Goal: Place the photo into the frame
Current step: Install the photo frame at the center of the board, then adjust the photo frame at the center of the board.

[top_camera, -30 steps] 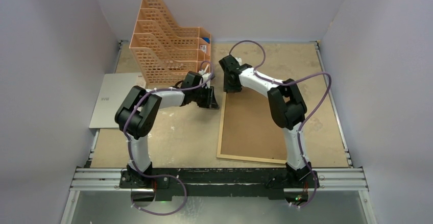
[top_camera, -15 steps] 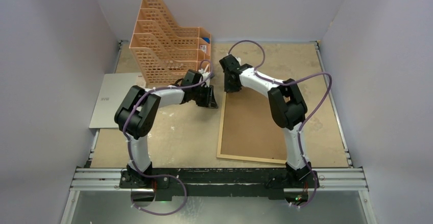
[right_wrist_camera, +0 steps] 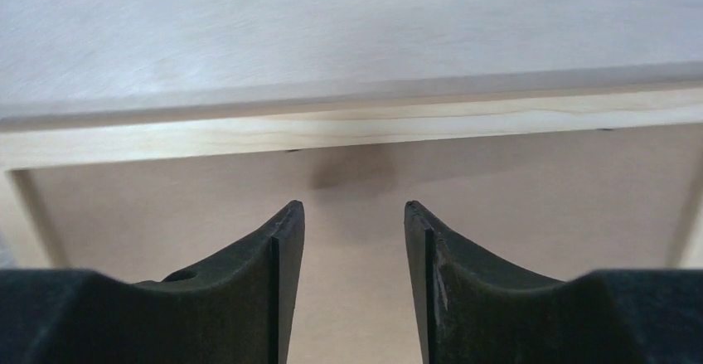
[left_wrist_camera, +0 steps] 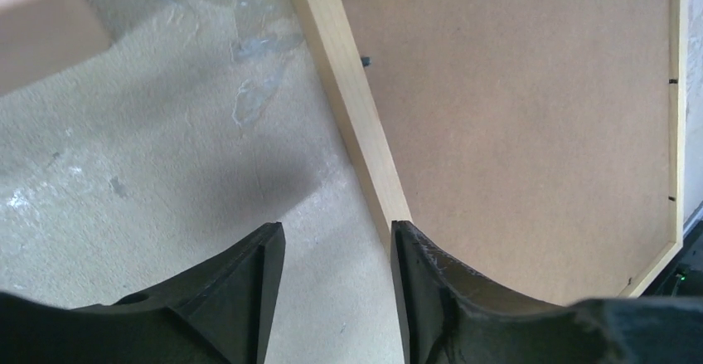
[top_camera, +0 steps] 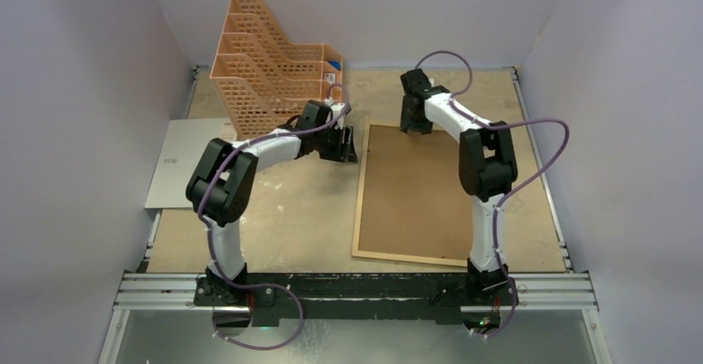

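Both arms reach forward, jaws parted.
The left arm point(top_camera: 249, 148) bends inward at the elbow, the left gripper point(left_wrist_camera: 336, 230) pointing down, fingers apart and empty; the right arm point(top_camera: 485, 165) stretches farther forward, the right gripper point(right_wrist_camera: 354, 208) likewise parted, holding nothing.

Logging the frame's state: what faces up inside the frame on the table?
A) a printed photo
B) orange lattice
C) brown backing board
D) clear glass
C: the brown backing board fills the light-wood frame in the top and both wrist views.
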`<state>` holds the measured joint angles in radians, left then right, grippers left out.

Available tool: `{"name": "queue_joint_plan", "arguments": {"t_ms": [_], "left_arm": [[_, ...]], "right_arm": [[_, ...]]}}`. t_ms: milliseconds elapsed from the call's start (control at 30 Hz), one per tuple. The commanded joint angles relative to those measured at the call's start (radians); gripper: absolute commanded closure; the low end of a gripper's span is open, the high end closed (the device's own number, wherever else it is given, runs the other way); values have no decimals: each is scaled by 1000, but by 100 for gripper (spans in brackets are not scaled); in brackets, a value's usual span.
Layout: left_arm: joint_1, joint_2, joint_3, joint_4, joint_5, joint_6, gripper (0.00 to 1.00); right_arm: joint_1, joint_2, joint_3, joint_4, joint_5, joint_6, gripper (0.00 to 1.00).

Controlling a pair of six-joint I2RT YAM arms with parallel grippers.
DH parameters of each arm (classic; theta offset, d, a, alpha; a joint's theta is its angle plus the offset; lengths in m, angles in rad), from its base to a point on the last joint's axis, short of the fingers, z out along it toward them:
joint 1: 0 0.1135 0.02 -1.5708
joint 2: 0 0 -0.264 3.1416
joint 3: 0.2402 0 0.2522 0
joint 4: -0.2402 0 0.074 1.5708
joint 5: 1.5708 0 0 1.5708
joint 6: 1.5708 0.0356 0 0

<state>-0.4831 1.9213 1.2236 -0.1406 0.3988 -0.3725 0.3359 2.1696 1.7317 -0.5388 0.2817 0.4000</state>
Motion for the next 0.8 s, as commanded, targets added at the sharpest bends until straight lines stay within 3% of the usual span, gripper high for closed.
{"name": "queue_joint_plan", "arguments": {"t_ms": [0,200,333,433,767], "left_arm": [[-61,9,94,-37,-55,71,46],[-172,115,198,-175,-238,88,44],[-183,162,234,-235,-338,45,50],[-183,188,256,-229,-324,27,52],[-183,311,417,-237,-365,42,84]], "right_arm": [[-77,-125,-47,-9,71,-10,47],[-212,-270,-238,-16,102,100,40],[-303,-373,-406,14,61,157,39],[-334,-447,-495,32,56,195,39],[-368,-566,-662,45,-23,216,40]]}}
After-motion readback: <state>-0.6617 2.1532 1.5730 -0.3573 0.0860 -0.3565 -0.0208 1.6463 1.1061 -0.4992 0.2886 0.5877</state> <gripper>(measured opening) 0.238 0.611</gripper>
